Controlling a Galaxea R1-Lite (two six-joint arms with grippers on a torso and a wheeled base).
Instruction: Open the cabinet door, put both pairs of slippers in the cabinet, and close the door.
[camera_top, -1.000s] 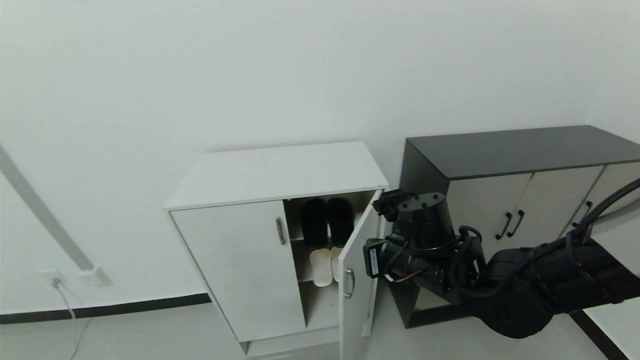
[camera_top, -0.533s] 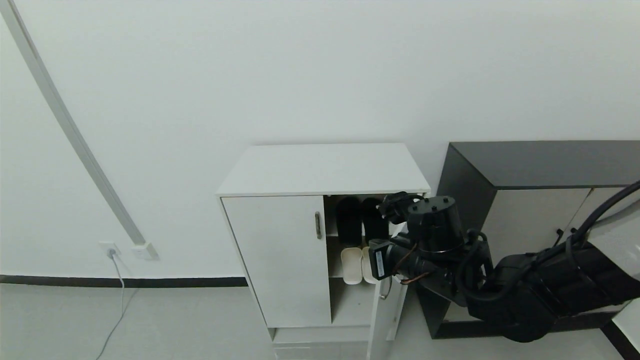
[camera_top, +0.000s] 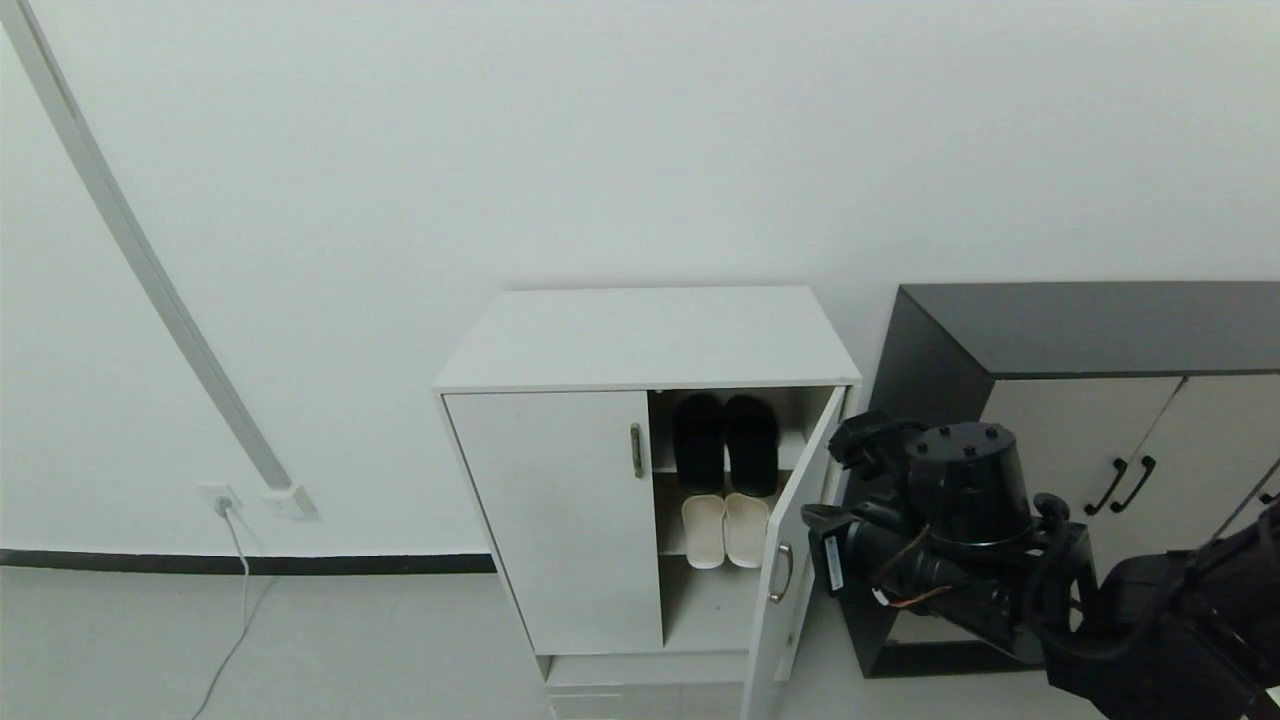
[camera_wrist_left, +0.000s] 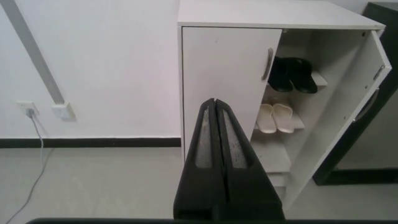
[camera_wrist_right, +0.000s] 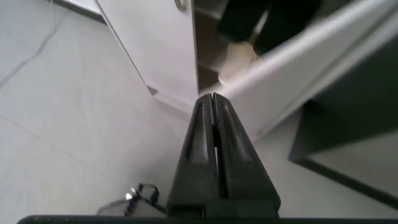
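Note:
The white cabinet (camera_top: 640, 335) stands against the wall, its left door shut and its right door (camera_top: 800, 500) swung open towards me. A black pair of slippers (camera_top: 725, 440) lies on the upper shelf, a white pair (camera_top: 725, 528) on the shelf below. My right arm (camera_top: 965, 500) hangs to the right of the open door, on its outer side. The right gripper (camera_wrist_right: 214, 99) is shut and holds nothing, its tip close to the door. The left gripper (camera_wrist_left: 215, 102) is also shut and holds nothing, well back from the cabinet and facing the shut left door.
A dark cabinet (camera_top: 1080, 320) with grey doors stands close to the right of the white one. A wall socket with a cable (camera_top: 222, 500) and a slanting grey conduit (camera_top: 140, 260) are on the left. Open floor (camera_top: 300, 640) lies in front and to the left.
The head camera shifted after the earliest frame. Since then my right arm has drawn back to the right, off the cabinet opening, and more of the door's outer face shows.

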